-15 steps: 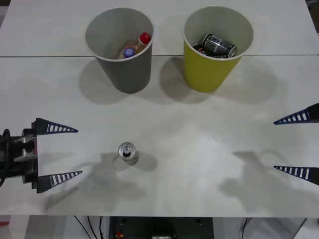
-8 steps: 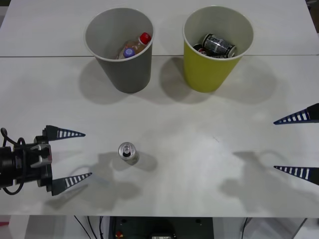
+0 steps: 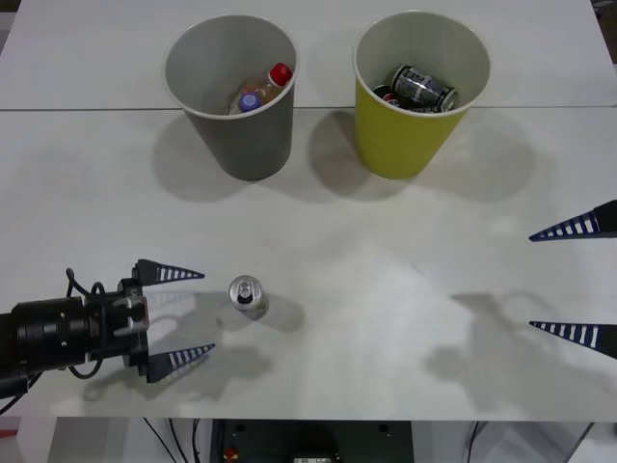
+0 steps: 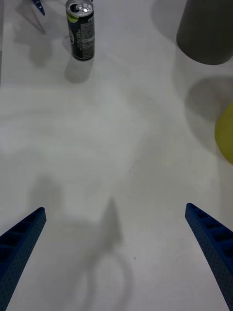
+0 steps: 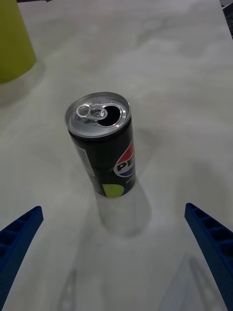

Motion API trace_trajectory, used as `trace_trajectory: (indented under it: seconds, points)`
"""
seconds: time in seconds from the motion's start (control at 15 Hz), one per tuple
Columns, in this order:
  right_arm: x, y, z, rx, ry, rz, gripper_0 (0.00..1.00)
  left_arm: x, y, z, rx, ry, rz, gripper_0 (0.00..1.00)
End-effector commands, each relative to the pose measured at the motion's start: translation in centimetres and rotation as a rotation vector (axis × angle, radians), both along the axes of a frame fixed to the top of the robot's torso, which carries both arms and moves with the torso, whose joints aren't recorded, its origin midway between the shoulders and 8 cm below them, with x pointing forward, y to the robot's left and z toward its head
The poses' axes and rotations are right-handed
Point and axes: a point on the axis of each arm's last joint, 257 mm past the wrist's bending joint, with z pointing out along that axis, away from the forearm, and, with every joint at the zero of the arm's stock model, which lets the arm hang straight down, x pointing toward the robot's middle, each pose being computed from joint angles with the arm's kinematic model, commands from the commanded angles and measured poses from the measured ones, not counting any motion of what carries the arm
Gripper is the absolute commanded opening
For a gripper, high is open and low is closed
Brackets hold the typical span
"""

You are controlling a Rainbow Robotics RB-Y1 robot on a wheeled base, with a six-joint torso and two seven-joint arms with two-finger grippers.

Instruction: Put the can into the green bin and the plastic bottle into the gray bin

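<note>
The can (image 3: 246, 294) stands upright on the white table, front and left of centre. It has a silver top with a pull tab and a dark side with a green patch (image 5: 104, 146), and is also seen far off (image 4: 81, 30). My left gripper (image 3: 208, 312) is open and level with the can, just to its left, its fingertips short of it (image 5: 113, 208). My right gripper (image 3: 530, 281) hangs open at the right edge (image 4: 114, 209). At the back stand the gray bin (image 3: 253, 145) with two plastic bottles (image 3: 260, 89) inside, and the green bin (image 3: 400, 140).
A black-and-silver can (image 3: 422, 87) lies inside the green bin. The gray bin (image 4: 206, 29) and the green bin (image 4: 225, 133) stand side by side with a gap between them. Open white tabletop (image 3: 386, 289) lies between the standing can and my right gripper.
My left gripper has moved right toward the can and a little nearer the table's front edge, staying open. The right gripper, the can and the bins have not moved.
</note>
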Motion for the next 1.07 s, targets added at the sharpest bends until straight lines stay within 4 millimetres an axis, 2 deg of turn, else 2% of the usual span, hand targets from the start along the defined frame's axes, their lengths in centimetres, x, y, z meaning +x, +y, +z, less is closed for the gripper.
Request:
trace_trajectory:
  seconds: [0.07, 0.4, 0.8, 1.07]
  points:
    - [0.0, 0.0, 0.0, 0.0, 0.0, 0.0, 1.0, 0.7, -1.6, -1.2, -0.039, 0.011, 0.002, 1.0]
    - [0.0, 0.0, 0.0, 0.0, 0.0, 0.0, 1.0, 1.6, -3.4, -1.8, -0.074, 0.015, 0.006, 1.0]
    - [0.0, 0.0, 0.0, 0.0, 0.0, 0.0, 1.0, 2.4, -6.6, -1.6, -0.115, -0.009, -0.005, 1.0]
    - [0.0, 0.0, 0.0, 0.0, 0.0, 0.0, 1.0, 3.2, -7.8, -2.2, -0.159, 0.021, 0.011, 1.0]
